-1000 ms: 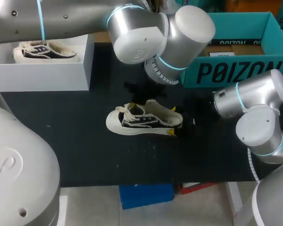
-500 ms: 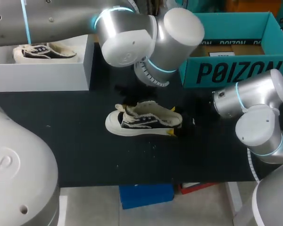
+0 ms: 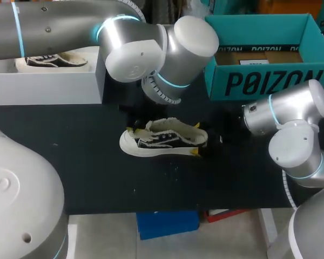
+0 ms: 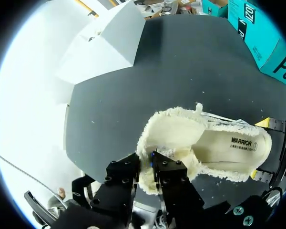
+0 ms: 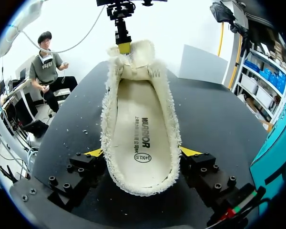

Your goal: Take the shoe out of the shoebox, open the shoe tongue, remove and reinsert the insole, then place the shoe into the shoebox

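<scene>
The fleece-lined shoe (image 3: 164, 139) is sitting mid-counter (image 3: 97, 162), well apart from the teal shoebox (image 3: 270, 81). The right gripper (image 5: 141, 151) is clamping the heel from both sides. The left gripper (image 4: 145, 169) is pinching the fluffy tongue (image 4: 174, 136) between narrow-set fingers, baring the insole (image 5: 140, 129).

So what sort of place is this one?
Probably a robotics lab workstation set up for shoe-handling trials: left arm and right arm over a black table holding a shoe, a teal shoebox and a white box.
</scene>
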Action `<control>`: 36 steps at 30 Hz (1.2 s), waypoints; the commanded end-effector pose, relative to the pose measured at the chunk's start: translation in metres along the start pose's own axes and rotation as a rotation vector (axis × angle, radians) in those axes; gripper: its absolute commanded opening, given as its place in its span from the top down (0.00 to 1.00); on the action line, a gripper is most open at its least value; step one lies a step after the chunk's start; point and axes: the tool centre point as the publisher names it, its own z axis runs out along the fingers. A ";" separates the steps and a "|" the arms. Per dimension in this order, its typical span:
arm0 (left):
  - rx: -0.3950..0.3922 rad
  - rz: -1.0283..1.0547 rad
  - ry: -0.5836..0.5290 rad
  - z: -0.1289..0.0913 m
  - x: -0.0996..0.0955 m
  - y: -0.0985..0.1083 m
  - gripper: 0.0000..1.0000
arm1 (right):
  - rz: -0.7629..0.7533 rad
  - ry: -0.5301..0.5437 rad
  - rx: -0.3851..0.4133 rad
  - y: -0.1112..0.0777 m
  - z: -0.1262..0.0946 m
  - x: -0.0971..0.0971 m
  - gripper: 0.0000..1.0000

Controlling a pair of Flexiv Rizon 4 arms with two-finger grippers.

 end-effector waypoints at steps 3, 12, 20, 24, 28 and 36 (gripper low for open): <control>-0.006 -0.022 0.016 0.006 -0.015 0.004 0.00 | 0.002 -0.002 0.002 -0.005 0.003 0.000 1.00; -0.002 -0.049 0.017 0.009 -0.024 0.001 0.00 | 0.002 -0.002 0.002 -0.005 0.003 0.000 1.00; -0.034 -0.084 0.022 0.023 -0.031 0.007 0.00 | 0.002 -0.002 0.002 -0.005 0.003 0.000 1.00; -0.050 -0.099 0.018 0.029 -0.036 0.010 0.00 | 0.002 -0.002 0.002 -0.005 0.003 0.000 1.00; -0.061 -0.104 0.016 0.033 -0.038 0.011 0.00 | 0.002 -0.002 0.002 -0.005 0.003 0.000 1.00; -0.007 -0.070 0.030 0.012 -0.039 0.007 0.00 | 0.002 -0.002 0.002 -0.005 0.003 0.000 1.00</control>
